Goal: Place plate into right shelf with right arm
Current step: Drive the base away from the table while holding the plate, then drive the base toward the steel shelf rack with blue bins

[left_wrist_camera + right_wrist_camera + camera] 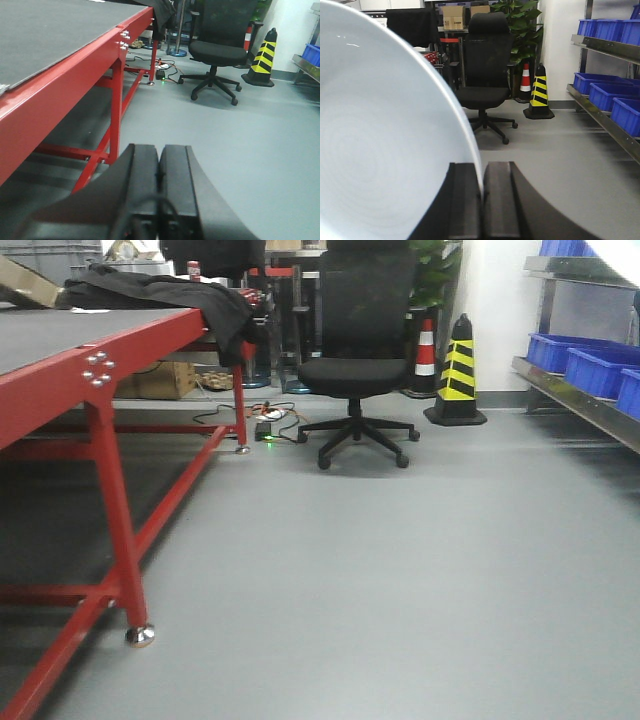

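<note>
The right gripper (482, 172) is clenched on the rim of the white plate (385, 140). Both black fingers (465, 200) press against the thin edge between them. From that pinch the plate sweeps up and out to the left, filling the left half of the right wrist view. It looks tipped up on its edge rather than lying flat, with its broad glossy face leaning off to the left. Being round, it has no long axis. Its curved rim arcs from the top left corner down into the jaws. I cannot tell whether the face showing is the top or the underside.

The right shelf (615, 48) runs along the right wall, its steel rails receding toward the far white wall. Blue bins (600, 95) sit in a row on the lower rail, with more of them on the upper one. The plate is well apart from it, with bare grey floor (400, 570) between.

On the left, the long edge of the red-framed table (100, 360) runs away from us, and a black garment (170, 290) is draped over its far corner. At the far end stands a black office chair (355, 370), with a yellow-and-black cone (460, 370) just to its right near the shelf's far end. A red-and-white cone (425, 350) stands behind that. Cables (265, 420) lie on the floor by the far table leg.

The left gripper (159, 150) hangs low beside the table with its jaws pressed together on nothing.
</note>
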